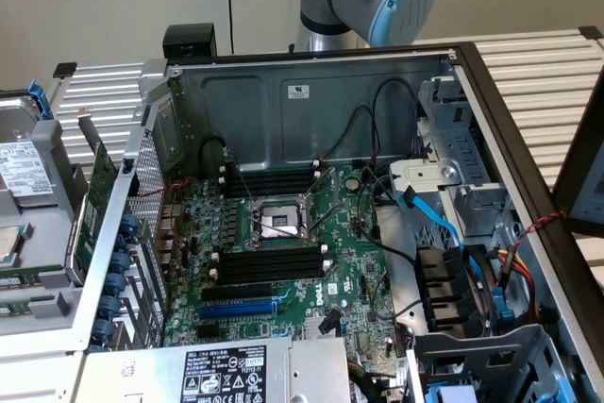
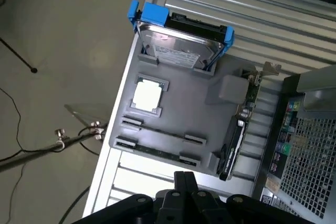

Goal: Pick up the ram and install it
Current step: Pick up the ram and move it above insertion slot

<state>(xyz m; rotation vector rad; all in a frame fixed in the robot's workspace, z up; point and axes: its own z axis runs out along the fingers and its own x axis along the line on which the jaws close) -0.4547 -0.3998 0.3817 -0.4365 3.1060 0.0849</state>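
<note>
End effector [image 2: 185, 181] is being held closed and empty above the tray [image 2: 194, 109]. Ram [image 2: 152, 152] is resting in the tray's edge slot nearest it, long axis along that edge.

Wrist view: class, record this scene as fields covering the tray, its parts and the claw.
tray: grey, beside the computer case
hard drive: in blue caddy, at tray's end
processor: in square pocket
ram: in tray clips, not held
expansion card: upright, on case side
claw: shut, empty, above tray near ram
</note>
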